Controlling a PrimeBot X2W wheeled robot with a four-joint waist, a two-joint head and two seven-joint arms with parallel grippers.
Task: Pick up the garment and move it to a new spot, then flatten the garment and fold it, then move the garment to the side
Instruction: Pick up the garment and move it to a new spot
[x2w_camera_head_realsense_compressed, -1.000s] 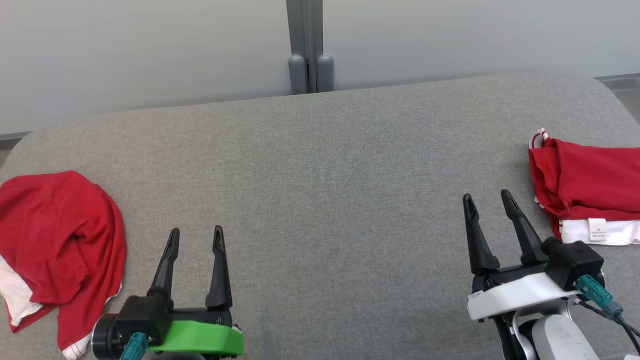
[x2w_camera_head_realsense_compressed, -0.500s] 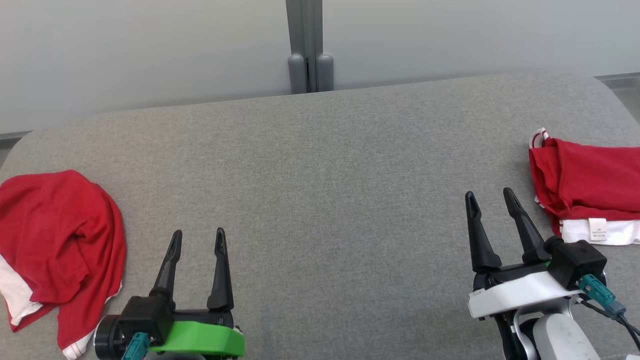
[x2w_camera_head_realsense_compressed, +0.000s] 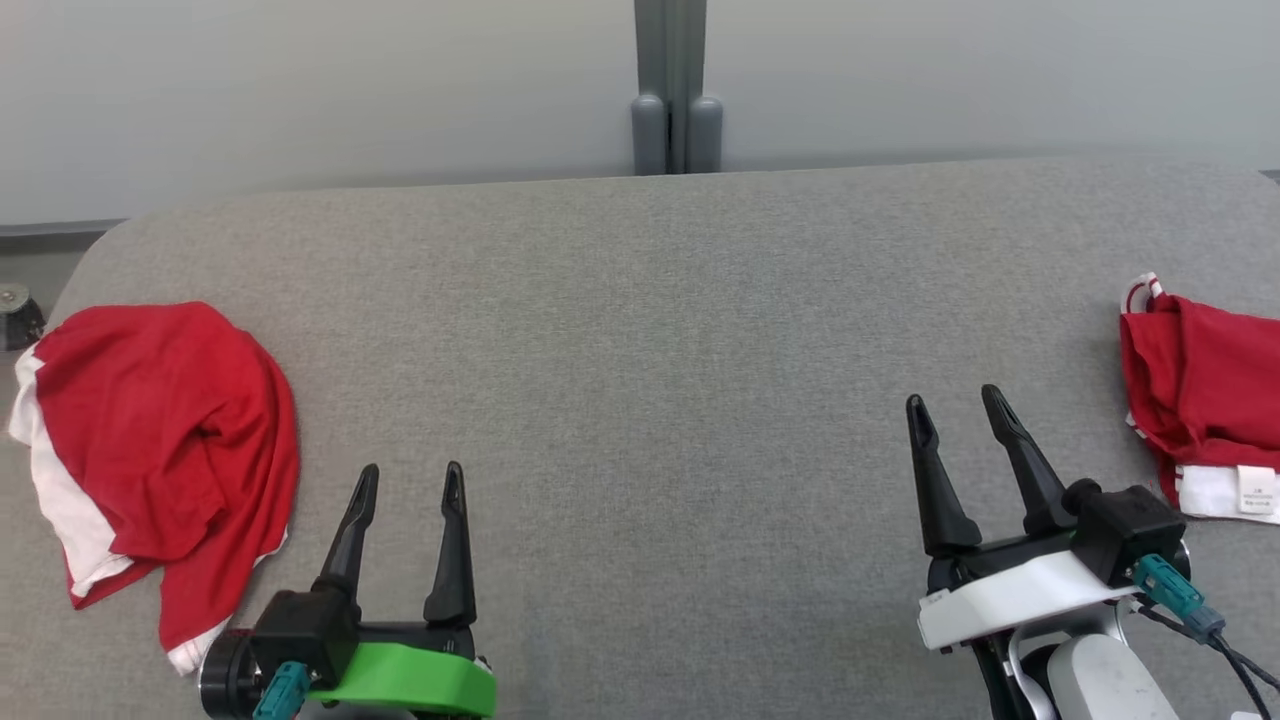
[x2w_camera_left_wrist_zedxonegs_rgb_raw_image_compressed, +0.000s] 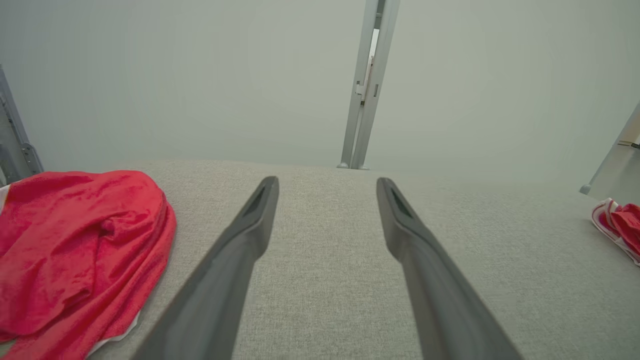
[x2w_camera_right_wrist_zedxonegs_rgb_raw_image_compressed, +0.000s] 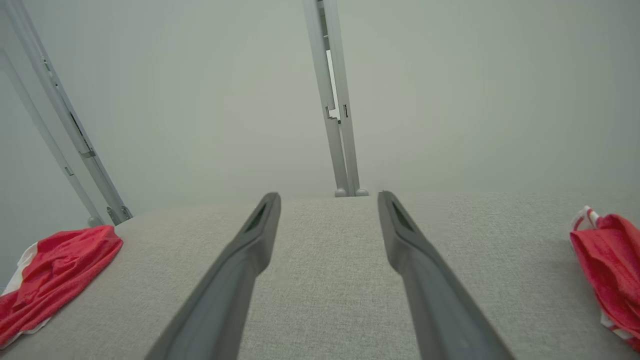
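Note:
A crumpled red garment with white trim (x2w_camera_head_realsense_compressed: 170, 440) lies in a heap at the left end of the grey fabric surface (x2w_camera_head_realsense_compressed: 650, 330). It also shows as the red garment (x2w_camera_left_wrist_zedxonegs_rgb_raw_image_compressed: 75, 240) at the left in the left wrist view and the red garment (x2w_camera_right_wrist_zedxonegs_rgb_raw_image_compressed: 55, 260) at the far left in the right wrist view. My left gripper (x2w_camera_head_realsense_compressed: 412, 470) stands open just right of it, apart from the cloth, its own gripper (x2w_camera_left_wrist_zedxonegs_rgb_raw_image_compressed: 326, 181) holding nothing. My right gripper (x2w_camera_head_realsense_compressed: 952, 398) is open at the lower right and holds nothing, as the right gripper (x2w_camera_right_wrist_zedxonegs_rgb_raw_image_compressed: 328, 196) shows.
A second red and white piece of clothing (x2w_camera_head_realsense_compressed: 1210, 420), folded with a label showing, lies at the right edge, just right of my right gripper. A grey post (x2w_camera_head_realsense_compressed: 677, 90) stands behind the surface against a pale wall. The surface's rounded left corner drops to the floor.
The head camera has turned, shifting the whole picture to the right and showing more of the left garment. Both grippers stay open and the clothes lie where they were.

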